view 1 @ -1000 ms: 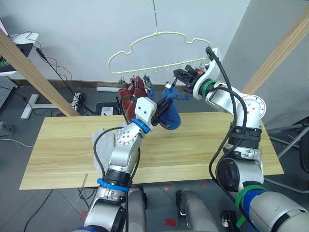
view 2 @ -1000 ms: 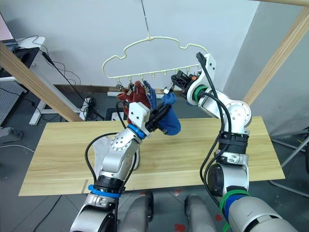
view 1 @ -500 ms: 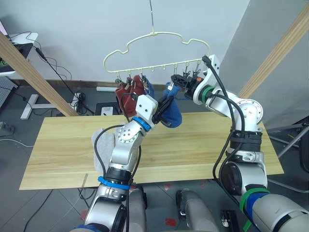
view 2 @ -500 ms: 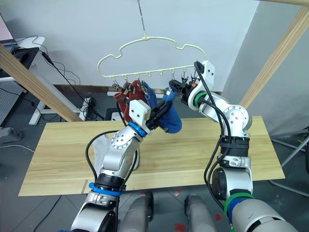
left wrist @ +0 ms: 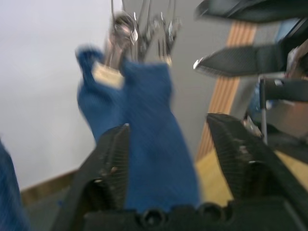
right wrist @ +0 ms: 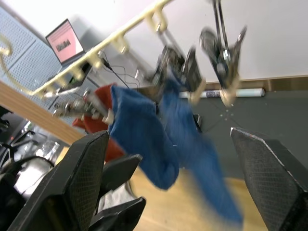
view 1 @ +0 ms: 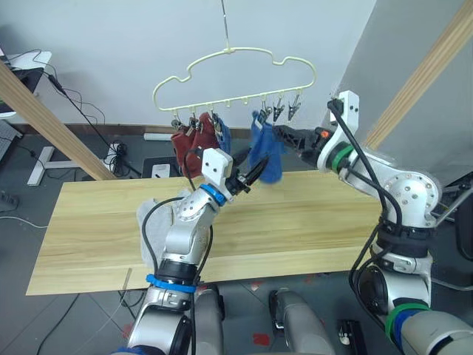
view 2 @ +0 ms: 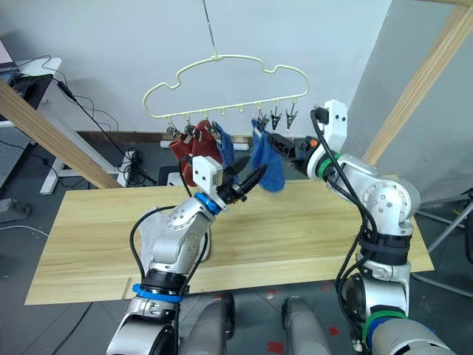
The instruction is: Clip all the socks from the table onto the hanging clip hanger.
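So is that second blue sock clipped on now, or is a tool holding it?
Clipped on. The blue sock hangs from a clip of the clip hanger, while the left tool and right tool are both open, off it.

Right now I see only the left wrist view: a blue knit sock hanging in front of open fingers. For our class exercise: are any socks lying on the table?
Observer: Yes. The head views show light grey knit sock fabric lying on the yellowish plank table, toward its left side.
Operator: What else hangs up there?
Observer: Rust red socks hang at the left end of the pale yellow cloud-shaped wire hanger.
Operator: Any free clips?
Observer: Two dark metal clips near its right end hold nothing.
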{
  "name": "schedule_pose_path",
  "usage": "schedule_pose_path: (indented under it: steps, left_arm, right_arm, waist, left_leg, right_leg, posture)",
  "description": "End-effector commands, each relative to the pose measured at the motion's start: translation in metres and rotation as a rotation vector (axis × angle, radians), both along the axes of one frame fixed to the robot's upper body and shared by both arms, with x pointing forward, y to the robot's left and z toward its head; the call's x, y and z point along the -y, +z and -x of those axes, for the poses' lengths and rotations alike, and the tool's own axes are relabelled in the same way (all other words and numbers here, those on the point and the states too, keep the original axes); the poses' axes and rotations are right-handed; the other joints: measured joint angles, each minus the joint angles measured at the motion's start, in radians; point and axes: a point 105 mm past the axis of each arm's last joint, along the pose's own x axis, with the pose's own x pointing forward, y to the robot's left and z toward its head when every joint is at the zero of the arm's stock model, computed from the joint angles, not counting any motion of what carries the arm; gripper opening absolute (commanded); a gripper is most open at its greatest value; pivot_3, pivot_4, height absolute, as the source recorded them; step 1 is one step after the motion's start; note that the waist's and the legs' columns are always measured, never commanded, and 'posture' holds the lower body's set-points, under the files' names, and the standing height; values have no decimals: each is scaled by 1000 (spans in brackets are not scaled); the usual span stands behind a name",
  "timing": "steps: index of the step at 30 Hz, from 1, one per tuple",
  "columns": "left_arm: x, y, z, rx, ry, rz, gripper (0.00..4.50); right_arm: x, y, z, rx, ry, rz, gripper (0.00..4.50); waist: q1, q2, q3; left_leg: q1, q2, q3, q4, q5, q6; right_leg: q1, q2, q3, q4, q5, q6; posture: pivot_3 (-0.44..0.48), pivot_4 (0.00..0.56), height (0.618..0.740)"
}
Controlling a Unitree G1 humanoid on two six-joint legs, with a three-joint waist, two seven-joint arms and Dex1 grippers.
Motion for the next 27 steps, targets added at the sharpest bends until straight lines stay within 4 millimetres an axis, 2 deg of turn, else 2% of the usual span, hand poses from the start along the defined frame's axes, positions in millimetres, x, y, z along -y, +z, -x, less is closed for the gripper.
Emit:
schedule_pose_path:
  steps: [1, 2, 9, 12, 13, 17, 18, 20, 22, 27]
  left_arm:
    - [-13, 11, 9, 22, -27, 6, 4263]
    - [-19, 11, 12, 7, -28, -1, 4494]
    - [-53, 0, 40, -130, -21, -89, 4494]
    - [-60, 1, 53, -185, -26, -131, 4500]
    - [-64, 4, 55, -190, -1, -137, 4500]
    - [-71, 21, 64, -129, 37, -168, 4500]
    - [-70, 25, 66, -113, 33, -160, 4500]
    - [-68, 31, 70, -97, 37, -140, 4500]
    - [-67, 34, 71, -84, 49, -130, 4500]
    - [-66, 44, 70, -53, 65, -83, 4500]
  right_arm:
    - [0, 12, 15, 87, -2, 14, 4208]
    - [0, 9, 17, 101, -18, 36, 4208]
    - [-10, -19, 21, 163, -82, 140, 4208]
    - [-11, -21, 18, 229, -137, 188, 3637]
    - [-10, -22, 16, 255, -163, 218, 3325]
    - [-13, -17, 9, 341, -225, 230, 3325]
    - [-13, -14, 7, 358, -241, 217, 3187]
    - [-14, -10, 3, 387, -258, 209, 2778]
    - [-17, -8, -2, 404, -268, 213, 2093]
    - [-21, 0, -15, 458, -305, 216, 2093]
  waist:
    - [-6, 0, 0]
    - [-7, 0, 0]
    - [-9, 1, 0]
    - [-7, 1, 1]
    - [-6, 1, 1]
    - [2, 1, 1]
    - [5, 1, 1]
    - [11, 1, 1]
    - [17, 1, 1]
    - [19, 1, 1]
  left_leg:
    - [0, 0, 0, 0, 0, 0]
    - [0, 0, -1, 0, 0, 0]
    - [1, 0, 0, 0, 0, 0]
    - [1, 0, -1, 0, 0, 0]
    - [1, 0, -1, 0, 0, 0]
    - [1, 0, -1, 0, 0, 0]
    - [1, 0, -1, 0, 0, 0]
    - [1, 0, 0, 0, 0, 0]
    - [1, 0, 0, 0, 0, 0]
    - [1, 0, 0, 0, 0, 0]
  right_leg:
    - [0, 0, 0, 0, 0, 0]
    - [0, 0, 0, 0, 0, 0]
    - [0, 0, 0, 0, 0, 1]
    - [0, 0, 0, 0, -1, 1]
    - [0, 0, 0, 0, -1, 1]
    - [0, 0, 0, 0, -1, 1]
    - [0, 0, 0, 0, -1, 1]
    - [0, -1, 1, 0, -1, 1]
    - [0, -1, 1, 0, -1, 1]
    - [0, -1, 1, 0, -1, 1]
  posture:
    - [-67, 293, 740]
    - [-63, 294, 740]
    - [-30, 293, 740]
    - [-4, 293, 740]
    - [2, 293, 740]
    - [24, 290, 740]
    - [24, 290, 740]
    - [38, 290, 740]
    - [38, 290, 740]
    - [48, 294, 740]
